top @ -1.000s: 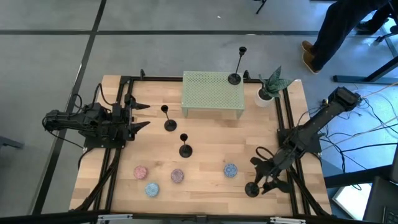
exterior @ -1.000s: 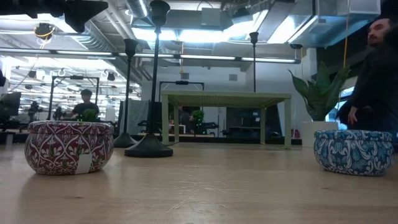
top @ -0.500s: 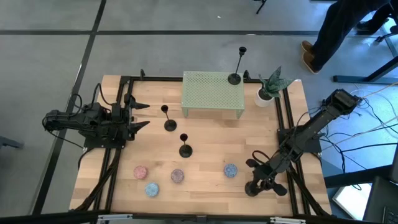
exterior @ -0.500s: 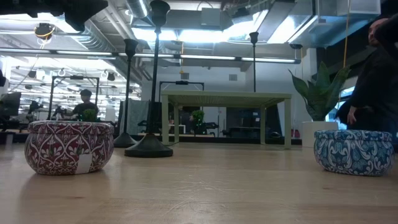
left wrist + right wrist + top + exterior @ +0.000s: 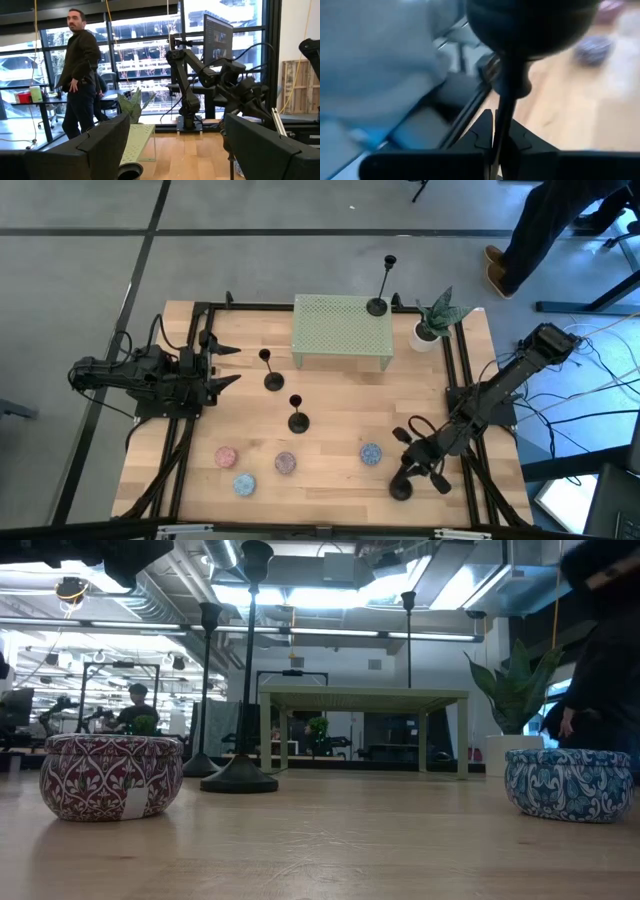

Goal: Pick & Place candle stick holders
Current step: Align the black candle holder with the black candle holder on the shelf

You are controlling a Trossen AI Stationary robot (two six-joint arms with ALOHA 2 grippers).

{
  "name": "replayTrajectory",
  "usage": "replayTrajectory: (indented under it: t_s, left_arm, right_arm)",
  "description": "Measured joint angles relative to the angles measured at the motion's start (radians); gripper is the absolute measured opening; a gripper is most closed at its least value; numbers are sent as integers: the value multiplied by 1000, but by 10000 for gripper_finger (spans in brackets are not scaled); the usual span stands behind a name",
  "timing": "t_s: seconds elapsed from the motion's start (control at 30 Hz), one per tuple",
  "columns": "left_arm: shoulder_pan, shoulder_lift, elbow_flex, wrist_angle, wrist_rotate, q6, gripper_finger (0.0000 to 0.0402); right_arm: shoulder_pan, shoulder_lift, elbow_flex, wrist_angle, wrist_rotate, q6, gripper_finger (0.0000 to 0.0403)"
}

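Note:
Four black candle stick holders show in the high view. A tall one (image 5: 377, 306) stands on the green mesh shelf (image 5: 343, 330). Two tall ones (image 5: 273, 380) (image 5: 297, 421) stand on their round bases mid-table. The fourth (image 5: 400, 489) is at the near right, its base low by the table, with my right gripper (image 5: 408, 470) shut on it. My left gripper (image 5: 232, 365) waits open at the table's left, above the wood, with nothing between its fingers (image 5: 100, 145). My right gripper pinches the holder's thin stem (image 5: 500, 125) between its two fingers (image 5: 482, 132). They reach it from the far right, slanting a little downward and lying across the stem. The stem runs on up to a round black end (image 5: 530, 20). Whether the base (image 5: 400, 489) touches the table I cannot tell.
Several speckled pink and blue round tins (image 5: 226, 456) (image 5: 245, 483) (image 5: 286, 463) (image 5: 371, 453) lie along the near side. A potted plant (image 5: 435, 325) stands beside the shelf at the far right. Black frame rails (image 5: 465, 400) run along both table sides. A person (image 5: 560, 220) stands beyond the far right corner.
My right gripper has shut on the near-right holder's stem; its fingers stood spread on either side of it a second ago. Its wrist has tipped and rolled while it closed. The left arm has kept still.

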Motion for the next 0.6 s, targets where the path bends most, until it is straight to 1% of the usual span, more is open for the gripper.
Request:
replayTrajectory:
  t_s: [0.13,0.2,0.3,0.37,0.43,0.53,0.6]
  left_arm:
    - [0,0,0,0,0,0,322]
    - [0,0,0,0,0,0,322]
    - [0,0,0,0,0,0,322]
    - [0,0,0,0,0,0,322]
    - [0,0,0,0,0,-6,322]
    - [0,0,0,0,0,-8,322]
    - [0,0,0,0,0,-8,322]
  right_arm:
    - [-2,-1,49,-5,149,0,16]
    - [-2,-1,95,-45,219,-20,19]
    - [-2,-1,186,-178,331,-75,11]
    - [-5,-1,254,-289,427,-101,10]
    - [-14,-1,316,-392,547,-91,11]
    - [-35,-1,408,-532,754,-45,15]
    - [-56,-2,463,-616,845,-21,13]
